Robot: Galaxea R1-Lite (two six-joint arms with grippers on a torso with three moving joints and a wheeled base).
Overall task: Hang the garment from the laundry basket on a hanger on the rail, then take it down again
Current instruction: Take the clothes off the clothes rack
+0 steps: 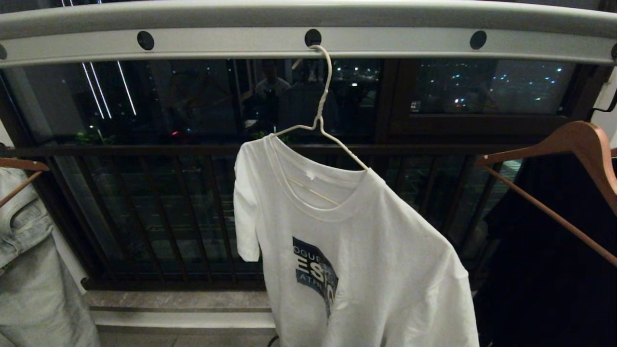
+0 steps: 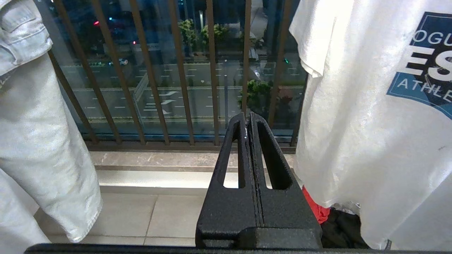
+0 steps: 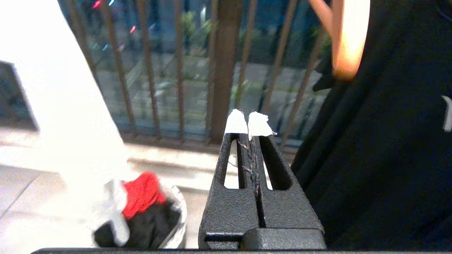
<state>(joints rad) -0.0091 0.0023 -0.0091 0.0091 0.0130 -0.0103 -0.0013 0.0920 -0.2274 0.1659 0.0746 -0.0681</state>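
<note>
1. Spanning the whole width above us, the rail (image 1: 241, 46) carries its row of round holes so that a hook can sit in one and not slide along the bar.
2. Hanging at the middle, the T-shirt (image 1: 366, 260) drapes from its shoulders with the chest print facing us. We judge the hanging half of the job done and the taking down not yet begun.
3. Flanking it, a pale denim piece (image 1: 29, 270) on our left and a black garment (image 1: 549, 260) on a wooden hanger (image 1: 578, 144) on our right leave the shirt its own gap on the bar.
4. Sitting low beside the shirt's hem, the basket (image 3: 176, 211) holds only red and black cloth, well below the rail.
5. Hooking into the centre hole, the wire hanger (image 1: 322, 91) runs into the shirt's neck, tilted so one shoulder rides higher.
6. Pointing at the railing by the shirt's sleeve, our left claw (image 2: 247, 121) is pressed fully together and grips nothing.
7. Aiming between shirt and black garment, our right claw (image 3: 249, 125), its tips wrapped in white tape, is likewise closed tight and empty.
</note>
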